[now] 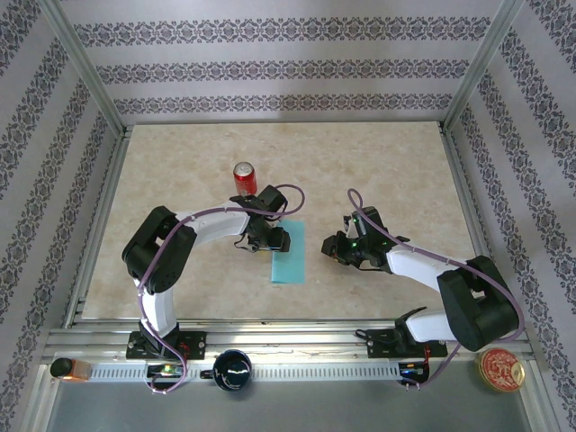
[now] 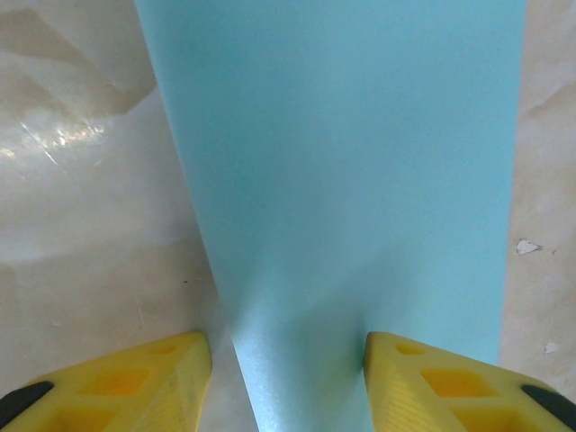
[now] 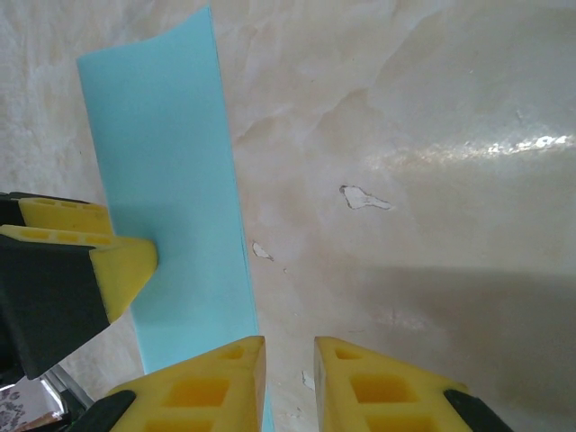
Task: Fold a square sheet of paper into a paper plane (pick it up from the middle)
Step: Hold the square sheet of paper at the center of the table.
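The square sheet of paper (image 1: pixel 290 256) lies on the table as a long turquoise strip, seemingly folded; it also fills much of the left wrist view (image 2: pixel 360 180). My left gripper (image 1: pixel 270 241) stands open low over the strip's far left part. In its own view (image 2: pixel 288 346) one finger rests on the paper and the other on bare table beside the edge. My right gripper (image 1: pixel 333 249) hovers just right of the strip, jaws a narrow gap apart with nothing between them (image 3: pixel 290 346). The paper (image 3: pixel 171 198) runs along that gripper's left finger. The paper plane is out of view.
A red soda can (image 1: pixel 244 177) stands upright just behind the left gripper. On the near rail sit a black cup (image 1: pixel 232 369), a round tin (image 1: pixel 500 369) and a small orange object (image 1: pixel 67 369). Metal frame posts and patterned walls bound the marbled table (image 1: pixel 378 171).
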Motion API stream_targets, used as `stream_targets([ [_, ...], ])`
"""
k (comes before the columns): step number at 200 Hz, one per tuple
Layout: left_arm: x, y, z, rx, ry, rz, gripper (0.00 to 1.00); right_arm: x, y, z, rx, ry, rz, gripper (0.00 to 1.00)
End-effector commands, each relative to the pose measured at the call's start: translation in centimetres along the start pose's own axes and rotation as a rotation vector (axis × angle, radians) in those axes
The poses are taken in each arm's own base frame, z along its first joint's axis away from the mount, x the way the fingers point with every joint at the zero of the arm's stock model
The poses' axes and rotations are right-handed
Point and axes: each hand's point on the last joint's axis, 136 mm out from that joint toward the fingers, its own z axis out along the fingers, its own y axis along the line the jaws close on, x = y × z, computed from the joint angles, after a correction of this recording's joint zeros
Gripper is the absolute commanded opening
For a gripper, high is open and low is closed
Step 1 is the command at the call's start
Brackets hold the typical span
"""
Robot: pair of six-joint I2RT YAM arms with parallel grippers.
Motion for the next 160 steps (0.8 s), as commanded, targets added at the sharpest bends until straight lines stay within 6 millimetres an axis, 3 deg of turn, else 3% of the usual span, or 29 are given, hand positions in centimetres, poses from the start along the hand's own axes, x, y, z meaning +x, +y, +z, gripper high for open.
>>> stream_targets([
  [1,-0.52,0.83,1.04,-0.059,-0.011,0.032,0.48,-0.41,1.04,-0.01,-0.020,-0.007,-0.026,0.23],
  [160,-0.62,0.83,1.24,-0.063,-0.002,0.036,0.51,-0.43,1.20,0.07,-0.024,-0.004,-0.027,0.24],
])
